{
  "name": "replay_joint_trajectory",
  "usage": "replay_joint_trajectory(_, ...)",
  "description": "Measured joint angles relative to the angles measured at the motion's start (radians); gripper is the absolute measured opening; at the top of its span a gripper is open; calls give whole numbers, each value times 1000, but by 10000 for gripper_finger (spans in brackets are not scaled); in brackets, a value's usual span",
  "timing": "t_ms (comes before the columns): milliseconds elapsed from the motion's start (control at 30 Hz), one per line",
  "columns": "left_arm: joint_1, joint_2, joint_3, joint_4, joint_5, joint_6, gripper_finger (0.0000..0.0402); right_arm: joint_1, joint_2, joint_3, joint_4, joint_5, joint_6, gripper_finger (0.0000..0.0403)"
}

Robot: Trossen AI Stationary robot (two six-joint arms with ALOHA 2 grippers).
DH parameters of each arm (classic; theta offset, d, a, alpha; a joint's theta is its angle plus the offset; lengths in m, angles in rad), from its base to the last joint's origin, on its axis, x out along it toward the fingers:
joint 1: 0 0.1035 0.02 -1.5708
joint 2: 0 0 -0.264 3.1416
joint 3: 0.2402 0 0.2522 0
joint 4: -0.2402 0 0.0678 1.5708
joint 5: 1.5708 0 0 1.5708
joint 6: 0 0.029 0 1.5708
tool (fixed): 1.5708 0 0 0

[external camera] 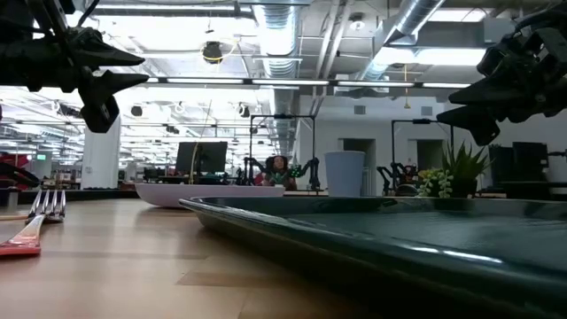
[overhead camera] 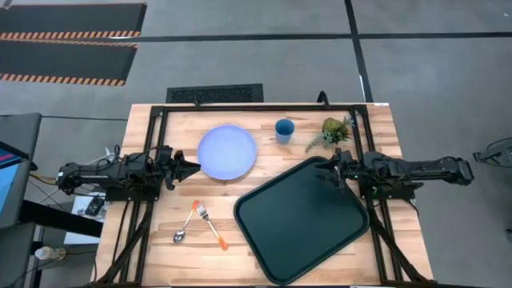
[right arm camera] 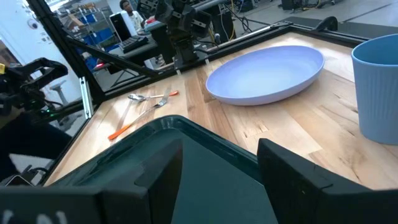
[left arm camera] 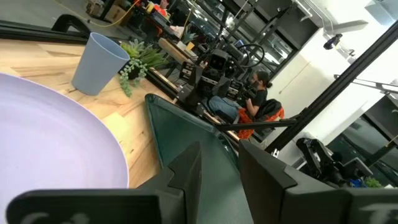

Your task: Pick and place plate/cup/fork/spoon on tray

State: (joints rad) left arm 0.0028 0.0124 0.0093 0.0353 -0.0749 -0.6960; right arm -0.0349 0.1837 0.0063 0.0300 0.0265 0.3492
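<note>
left fingers (overhead camera: 192, 167) slightly open, high above the plate (overhead camera: 227, 152) rim; right fingers (overhead camera: 324, 171) open, seemingly above the tray (overhead camera: 300, 220) corner.

Table (overhead camera: 272, 248): pale butcher-block wood, visible grain, satin finish
Tray (overhead camera: 304, 220): dark green-black plastic, smooth, faintly glossy
Plate (overhead camera: 227, 151): lavender plastic, smooth, matt
Cup (right arm camera: 378, 87): blue plastic, finely ribbed wall
Fork (overhead camera: 210, 223), spoon (overhead camera: 186, 225): orange plastic handles, shiny silver metal ends
Frame rails (overhead camera: 264, 106): black matt metal
</note>
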Motion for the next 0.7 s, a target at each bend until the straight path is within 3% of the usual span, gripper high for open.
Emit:
replay_joint_trajectory(533,0,0,0,0,0,-3,91,0,0,0,0,0,0,232)
replay_joint_trajectory(700,0,0,0,5,-28,-75,91,0,0,0,0,0,0,232)
